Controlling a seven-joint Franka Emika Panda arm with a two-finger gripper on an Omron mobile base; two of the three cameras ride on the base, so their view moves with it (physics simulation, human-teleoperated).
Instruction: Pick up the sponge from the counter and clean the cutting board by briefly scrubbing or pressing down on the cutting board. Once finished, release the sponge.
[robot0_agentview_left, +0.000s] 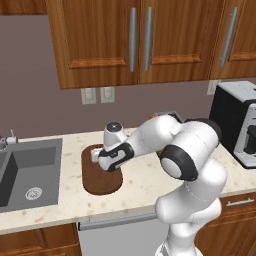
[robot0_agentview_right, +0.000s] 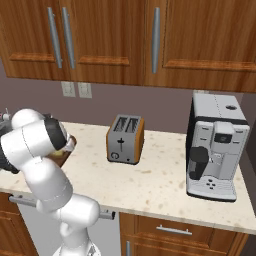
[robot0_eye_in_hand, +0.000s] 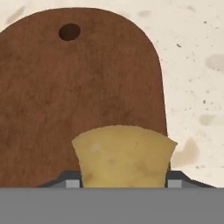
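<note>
In the hand view the yellow-tan sponge (robot0_eye_in_hand: 124, 156) sits between my two dark fingertips, and my gripper (robot0_eye_in_hand: 124, 183) is shut on it. Directly under it lies the dark brown cutting board (robot0_eye_in_hand: 78, 87), whose rounded end with a small hole points to the top of that view. Seen from the left base view, the cutting board (robot0_agentview_left: 102, 179) lies on the beige counter (robot0_agentview_left: 145, 182) just right of the sink. My hand (robot0_agentview_left: 96, 156) hangs low over its far end. I cannot tell whether the sponge touches the wood.
A grey sink (robot0_agentview_left: 30, 172) is sunk into the counter at the left. A toaster (robot0_agentview_right: 125, 139) stands at the back, right of the board, and a coffee machine (robot0_agentview_right: 215, 147) further right. Wooden wall cabinets (robot0_agentview_left: 135, 40) hang above.
</note>
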